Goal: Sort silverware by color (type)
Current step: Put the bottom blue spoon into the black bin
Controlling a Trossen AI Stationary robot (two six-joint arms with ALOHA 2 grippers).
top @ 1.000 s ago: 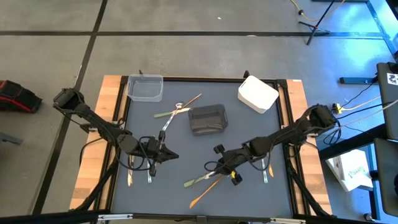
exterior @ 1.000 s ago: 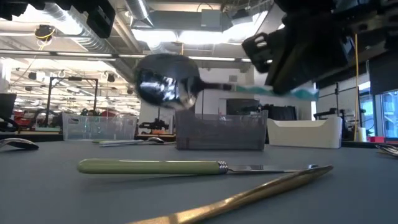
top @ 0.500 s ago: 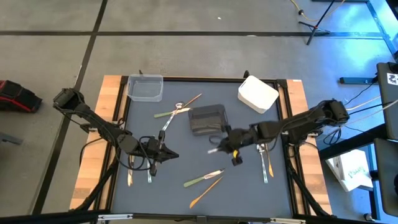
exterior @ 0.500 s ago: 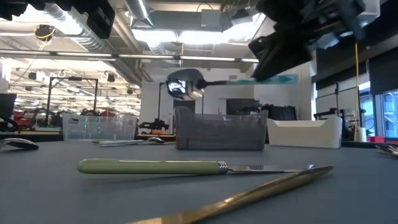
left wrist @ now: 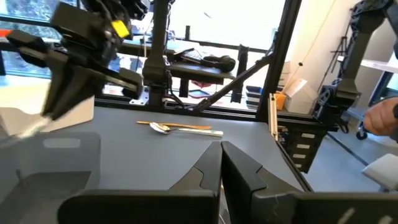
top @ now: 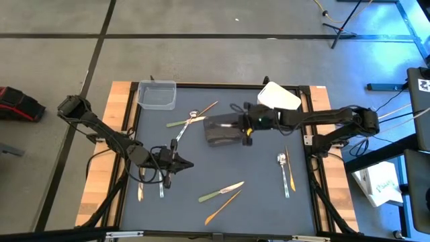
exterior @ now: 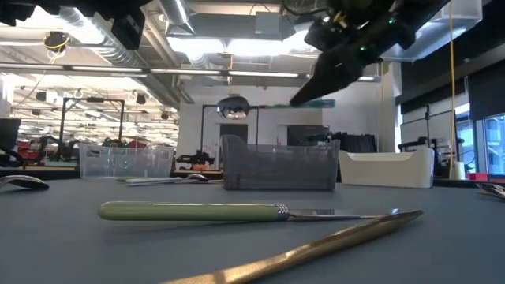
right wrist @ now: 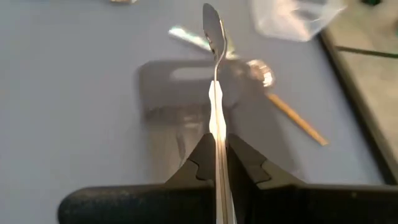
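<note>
I see left end effector (top: 183, 163) pressed together, empty, low over tabletop (top: 269, 202). Green-handled knife (top: 220, 192) and tan utensil (top: 223, 206) lying mid-front. Right end effector (top: 243, 125) pinching green-handled spoon (exterior: 260, 104) above dark grey tub (top: 224, 129).

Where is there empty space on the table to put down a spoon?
The widest bare patch is the near right corner of the mat, past the green knife and the two pieces by the right edge. Another lies between the clear tub and white tub. It is crowded around the grey tub.
</note>
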